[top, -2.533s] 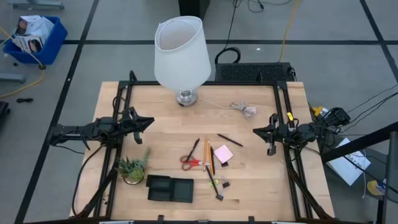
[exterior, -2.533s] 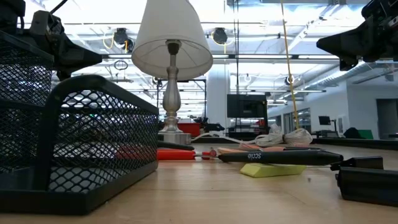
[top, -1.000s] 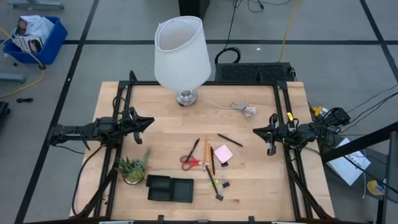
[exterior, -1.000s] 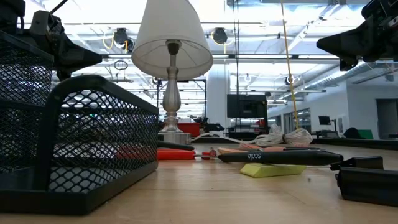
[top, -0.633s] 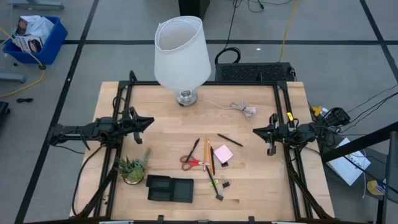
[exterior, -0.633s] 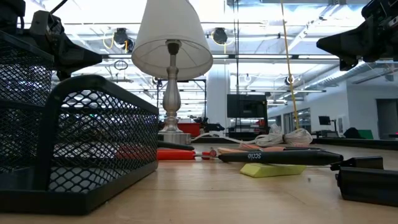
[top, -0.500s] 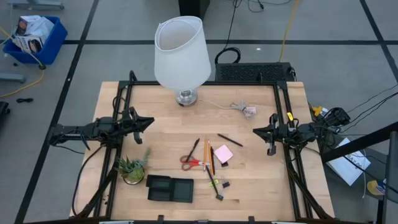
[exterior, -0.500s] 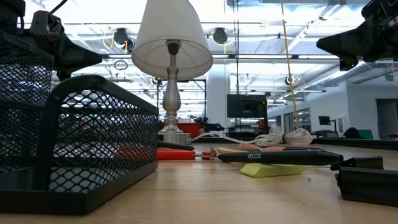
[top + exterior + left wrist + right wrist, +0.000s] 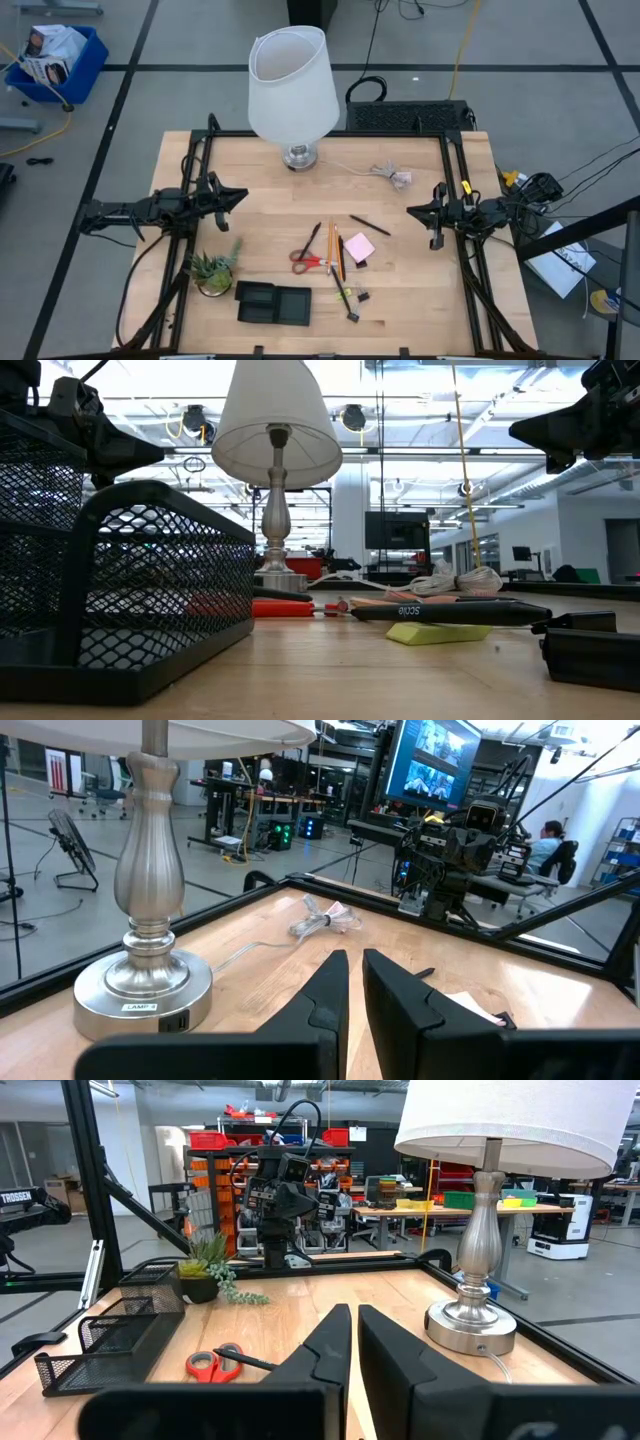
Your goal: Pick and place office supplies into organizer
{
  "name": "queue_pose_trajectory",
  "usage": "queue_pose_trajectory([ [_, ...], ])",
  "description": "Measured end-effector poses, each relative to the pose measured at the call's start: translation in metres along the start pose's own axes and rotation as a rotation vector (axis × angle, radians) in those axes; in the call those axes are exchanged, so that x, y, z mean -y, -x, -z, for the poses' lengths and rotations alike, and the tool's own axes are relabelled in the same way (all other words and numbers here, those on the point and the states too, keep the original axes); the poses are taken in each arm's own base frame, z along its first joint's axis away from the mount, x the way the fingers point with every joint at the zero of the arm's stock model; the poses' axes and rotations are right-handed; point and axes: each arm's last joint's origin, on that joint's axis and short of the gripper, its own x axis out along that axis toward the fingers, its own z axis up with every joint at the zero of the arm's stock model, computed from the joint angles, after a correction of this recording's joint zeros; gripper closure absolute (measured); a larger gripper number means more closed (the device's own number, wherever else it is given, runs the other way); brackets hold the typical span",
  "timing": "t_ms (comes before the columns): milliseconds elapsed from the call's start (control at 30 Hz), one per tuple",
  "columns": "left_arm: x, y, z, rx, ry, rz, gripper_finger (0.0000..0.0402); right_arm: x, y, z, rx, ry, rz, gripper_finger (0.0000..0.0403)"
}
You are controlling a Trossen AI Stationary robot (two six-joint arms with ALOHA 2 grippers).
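The black mesh organizer stands near the table's front edge; it fills the left of the low view. The red-handled scissors, orange and dark pencils, pink sticky-note pad, a dark pen and small black clips lie flat mid-table. My left gripper hovers shut at the table's left, clear of everything. My right gripper hovers shut at the right, also touching nothing.
A white-shaded lamp stands at the far middle, with a pale coiled cable to its right. A small potted plant stands left of the organizer. Bare wood lies between the grippers and the supplies.
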Motion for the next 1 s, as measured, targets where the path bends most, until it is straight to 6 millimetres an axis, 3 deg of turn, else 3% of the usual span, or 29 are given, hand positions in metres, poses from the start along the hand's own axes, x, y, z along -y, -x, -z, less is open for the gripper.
queue_pose_trajectory([
  [1000, 0.0000, 0.0000, 0.0000, 0.000, 0.000, 0.000, 0.0364, 0.0001, 0.0000, -0.0017, 0.015, -0.011, 0.001, 0.0385],
])
